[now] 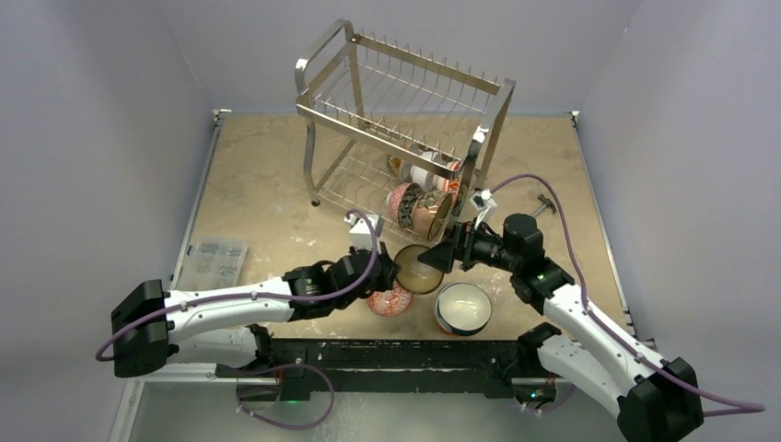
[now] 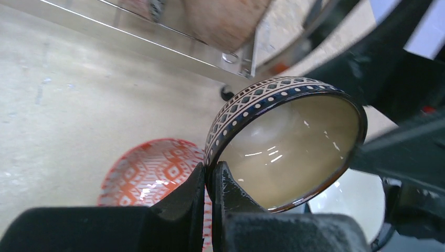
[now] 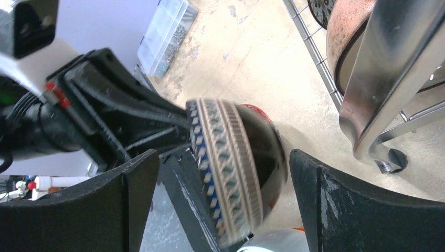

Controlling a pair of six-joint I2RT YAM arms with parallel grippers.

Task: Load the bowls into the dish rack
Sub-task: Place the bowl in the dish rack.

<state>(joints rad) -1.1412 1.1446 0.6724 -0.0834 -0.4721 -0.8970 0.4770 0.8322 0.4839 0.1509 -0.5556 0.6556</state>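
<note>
A: Between the two arms, above the tabletop, the left pincer (image 2: 212, 170) is clamped on the rim of the patterned bowl (image 2: 294, 152), holding it on edge.
B: And the right pincer (image 3: 220, 157)?
A: Spread wide, a finger either side of that bowl, not touching. The dish rack (image 1: 493, 110) stands just beyond, and its lower tier looks free leftward.

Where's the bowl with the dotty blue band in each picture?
Top: bowl in the middle, between both arms.
Left wrist: bowl right of centre, pinched by the left gripper.
Right wrist: bowl in the middle, between the open right gripper's fingers.
Shared landmark: the shiny rack.
</note>
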